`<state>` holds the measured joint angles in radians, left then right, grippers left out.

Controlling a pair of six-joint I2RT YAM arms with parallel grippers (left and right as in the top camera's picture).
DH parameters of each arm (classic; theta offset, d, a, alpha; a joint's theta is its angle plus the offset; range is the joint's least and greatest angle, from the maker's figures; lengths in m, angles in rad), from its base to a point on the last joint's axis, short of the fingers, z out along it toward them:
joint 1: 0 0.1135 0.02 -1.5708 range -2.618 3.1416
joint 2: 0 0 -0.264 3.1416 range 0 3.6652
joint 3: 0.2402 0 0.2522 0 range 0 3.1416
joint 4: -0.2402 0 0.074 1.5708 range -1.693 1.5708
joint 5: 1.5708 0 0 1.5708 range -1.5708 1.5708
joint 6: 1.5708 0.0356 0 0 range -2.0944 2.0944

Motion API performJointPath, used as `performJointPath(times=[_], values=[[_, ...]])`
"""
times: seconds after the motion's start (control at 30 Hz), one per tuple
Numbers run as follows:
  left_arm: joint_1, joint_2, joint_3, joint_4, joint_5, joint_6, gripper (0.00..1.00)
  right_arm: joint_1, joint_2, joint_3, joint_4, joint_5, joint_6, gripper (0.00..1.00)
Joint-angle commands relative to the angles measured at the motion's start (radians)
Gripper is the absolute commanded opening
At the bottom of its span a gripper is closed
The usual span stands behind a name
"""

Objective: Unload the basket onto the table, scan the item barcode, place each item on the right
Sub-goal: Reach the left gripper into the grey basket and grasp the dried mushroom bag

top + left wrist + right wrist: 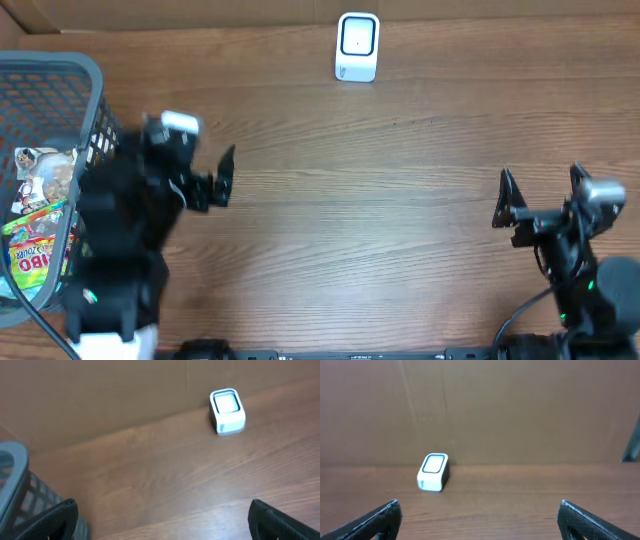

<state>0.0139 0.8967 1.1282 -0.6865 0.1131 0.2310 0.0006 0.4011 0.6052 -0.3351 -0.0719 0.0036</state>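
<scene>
A small white barcode scanner [357,45] stands at the back of the wooden table; it also shows in the left wrist view [227,410] and the right wrist view [434,472]. Packaged snack items [35,215] lie in a grey mesh basket [60,65] at the far left. Just right of the basket, my left gripper [188,150] is open, empty and blurred; its fingers frame bare table [162,510]. At the right, facing the scanner, my right gripper [541,182] stands open with nothing between its fingers [479,507].
A brown cardboard wall [520,410] closes off the back of the table behind the scanner. The basket's rim [12,460] stands close to my left gripper's left finger. Bare wood [370,210] lies between the two arms.
</scene>
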Motion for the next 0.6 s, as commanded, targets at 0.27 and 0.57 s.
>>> performJointPath(times=[0.27, 0.57], values=[[0.005, 0.400, 0.643, -0.431, 0.147, -0.025, 1.00, 0.004, 0.489, 0.476, -0.306, -0.290, -0.001, 1.00], [0.005, 0.480, 0.642, -0.407, 0.329, -0.122, 1.00, 0.005, 0.767, 0.601, -0.107, -0.838, 0.000, 1.00]])
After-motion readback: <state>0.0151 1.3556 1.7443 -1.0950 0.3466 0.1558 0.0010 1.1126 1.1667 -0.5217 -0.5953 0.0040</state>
